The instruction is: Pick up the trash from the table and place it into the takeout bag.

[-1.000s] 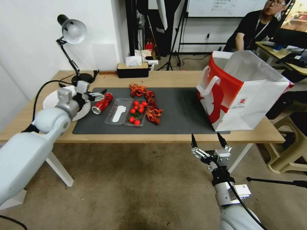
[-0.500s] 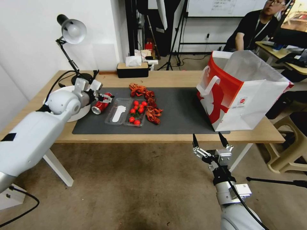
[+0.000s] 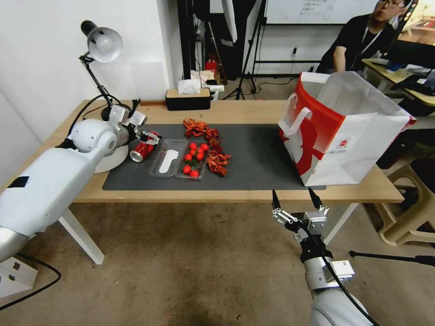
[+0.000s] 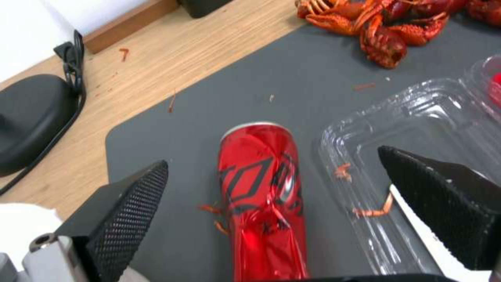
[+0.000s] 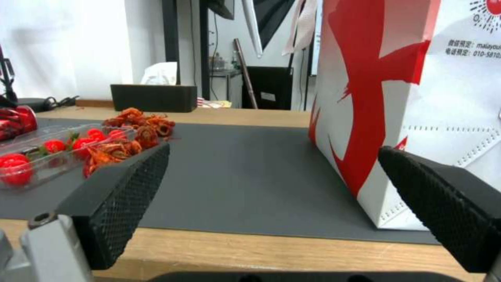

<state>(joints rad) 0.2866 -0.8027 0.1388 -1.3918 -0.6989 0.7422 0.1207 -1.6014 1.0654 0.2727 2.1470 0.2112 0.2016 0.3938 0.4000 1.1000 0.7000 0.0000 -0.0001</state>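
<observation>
One crushed red aluminium drink can (image 4: 261, 196) lies on its side on the dark grey mat (image 3: 253, 158), silver top toward the table's front-left, beside one clear plastic tray (image 4: 412, 156); the left gripper (image 4: 271, 196) hovers spread wide astride it; right gripper (image 3: 294, 201) waits open in front of the table edge; one red-and-white paper takeout bag (image 3: 344, 131) stands upright.

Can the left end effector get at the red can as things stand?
Probably yes: the left end effector is open over the red can, which lies on its side on the mat with the clear tray close beside it.
</observation>
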